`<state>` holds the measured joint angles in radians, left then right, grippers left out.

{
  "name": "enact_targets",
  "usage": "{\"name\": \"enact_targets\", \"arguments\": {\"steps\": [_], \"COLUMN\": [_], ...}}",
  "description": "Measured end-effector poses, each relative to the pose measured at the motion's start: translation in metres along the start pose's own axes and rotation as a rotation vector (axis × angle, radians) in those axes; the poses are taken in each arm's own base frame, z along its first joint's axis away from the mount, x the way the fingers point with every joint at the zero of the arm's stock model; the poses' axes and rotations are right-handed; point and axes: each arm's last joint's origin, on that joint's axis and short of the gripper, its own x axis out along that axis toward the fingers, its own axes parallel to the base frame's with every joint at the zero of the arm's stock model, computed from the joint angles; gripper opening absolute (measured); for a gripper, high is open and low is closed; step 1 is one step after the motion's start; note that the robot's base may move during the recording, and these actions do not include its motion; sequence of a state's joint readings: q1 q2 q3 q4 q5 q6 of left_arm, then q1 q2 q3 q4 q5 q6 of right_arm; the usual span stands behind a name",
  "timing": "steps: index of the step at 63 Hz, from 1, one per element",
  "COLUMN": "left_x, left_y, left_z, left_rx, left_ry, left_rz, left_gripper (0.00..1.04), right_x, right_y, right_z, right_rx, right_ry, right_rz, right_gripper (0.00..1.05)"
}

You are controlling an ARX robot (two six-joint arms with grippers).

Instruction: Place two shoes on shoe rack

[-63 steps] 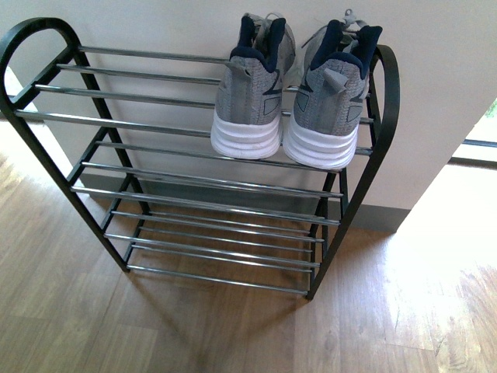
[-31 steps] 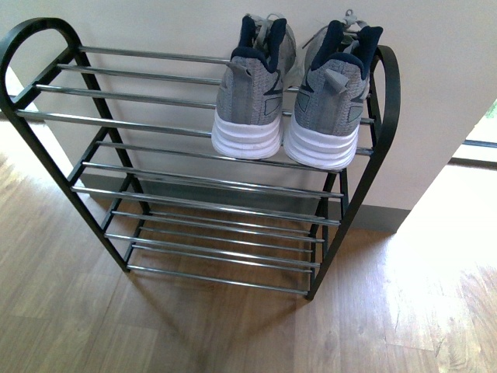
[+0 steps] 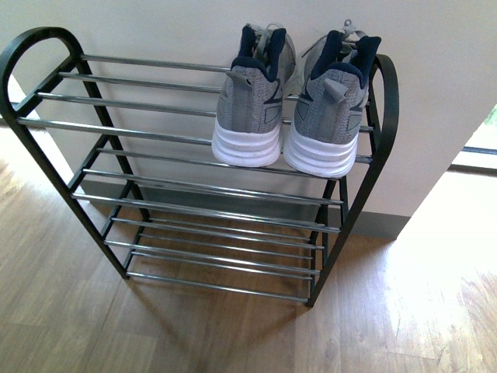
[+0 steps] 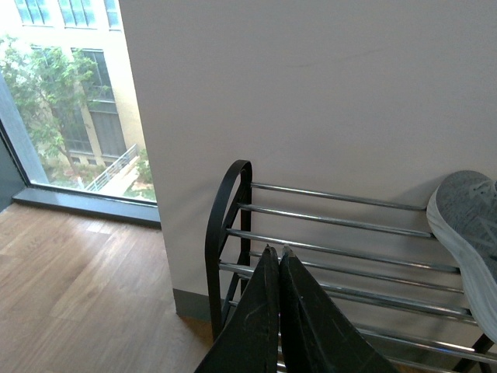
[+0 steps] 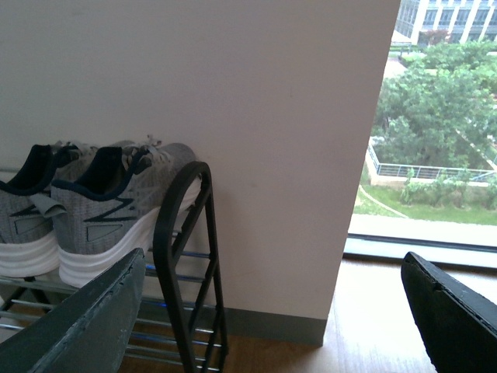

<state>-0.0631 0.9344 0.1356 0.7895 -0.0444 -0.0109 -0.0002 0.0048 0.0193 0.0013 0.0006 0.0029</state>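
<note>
Two grey knit sneakers with white soles and navy lining, the left one (image 3: pixel 252 97) and the right one (image 3: pixel 332 105), stand side by side on the top shelf at the right end of the shoe rack (image 3: pixel 147 132), heels toward me. They also show in the right wrist view (image 5: pixel 101 210). My left gripper (image 4: pixel 276 252) is shut and empty, off the rack's left end. My right gripper (image 5: pixel 276 268) is open and empty, off the rack's right end (image 5: pixel 182 256). One sneaker's toe (image 4: pixel 466 233) shows in the left wrist view. No pale blue slides are in view.
The rack stands against a white wall (image 3: pixel 435 93) on a wooden floor (image 3: pixel 404 311). Floor-level windows lie to the left of the wall (image 4: pixel 70 116) and to its right (image 5: pixel 435 132). Neither arm shows in the front view.
The front view has shifted slightly, so the rack and sneakers sit a little lower in the frame. The sneakers have not moved on the shelf.
</note>
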Motion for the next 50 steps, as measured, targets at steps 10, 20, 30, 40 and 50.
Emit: {"name": "enact_targets", "arguments": {"steps": [10, 20, 30, 40, 50], "left_x": [-0.013, -0.024, -0.032, -0.04, -0.046], "left_y": [0.009, 0.009, 0.009, 0.008, 0.008], "left_z": [-0.004, -0.01, -0.017, -0.013, -0.011], "left_rx": [0.0, 0.0, 0.001, 0.001, 0.001], "left_ry": [-0.002, -0.008, 0.001, -0.012, -0.02], "left_rz": [0.021, 0.015, 0.015, 0.015, 0.015], "left_gripper": [0.01, 0.01, 0.01, 0.01, 0.01], "right_x": [0.0, 0.0, 0.0, 0.0, 0.0], "right_y": [0.0, 0.0, 0.0, 0.0, 0.0], "right_z": [0.0, 0.0, 0.0, 0.0, 0.0], "right_rx": [0.0, 0.0, 0.0, 0.0, 0.0], "right_ry": [0.0, 0.0, 0.0, 0.0, 0.0], "right_rz": [0.0, 0.0, 0.0, 0.0, 0.0], "right_gripper": [0.95, 0.95, 0.95, 0.95, 0.95]}}
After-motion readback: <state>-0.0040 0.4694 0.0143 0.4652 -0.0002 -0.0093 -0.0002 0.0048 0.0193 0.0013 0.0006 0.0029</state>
